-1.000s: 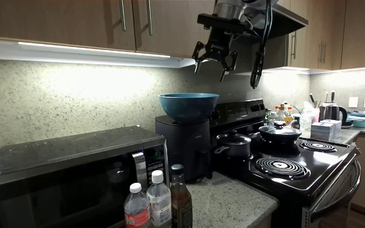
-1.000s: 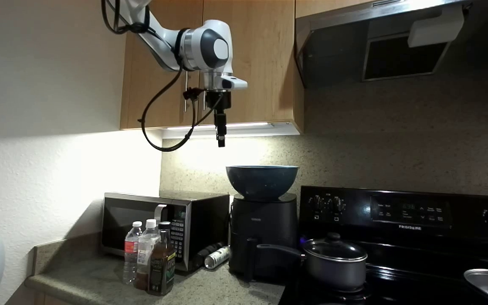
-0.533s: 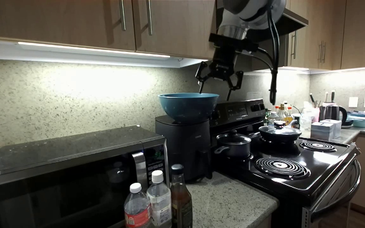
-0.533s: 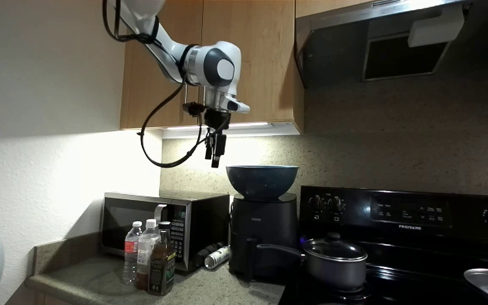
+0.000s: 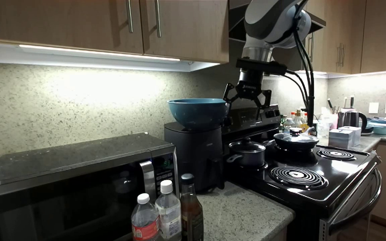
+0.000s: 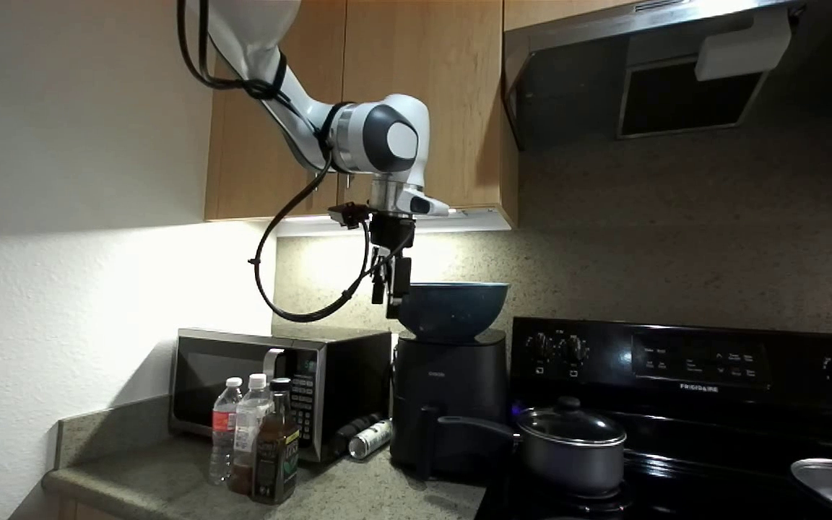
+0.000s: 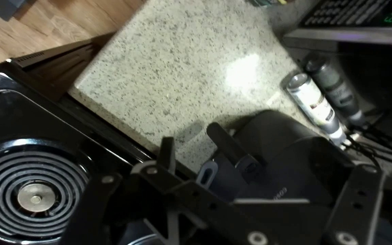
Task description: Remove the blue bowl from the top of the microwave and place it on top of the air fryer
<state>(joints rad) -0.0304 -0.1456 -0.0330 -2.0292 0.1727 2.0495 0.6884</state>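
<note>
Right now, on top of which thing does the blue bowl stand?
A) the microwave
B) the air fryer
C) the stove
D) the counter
B, because in both exterior views the base of the blue bowl sits on the flat top of the air fryer.

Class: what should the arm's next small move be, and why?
Probably raise the end effector clear of the blue bowl: the bowl already sits upright on the air fryer, its goal, and the end effector hangs open near the bowl's rim, where a sideways move might knock it.
</note>
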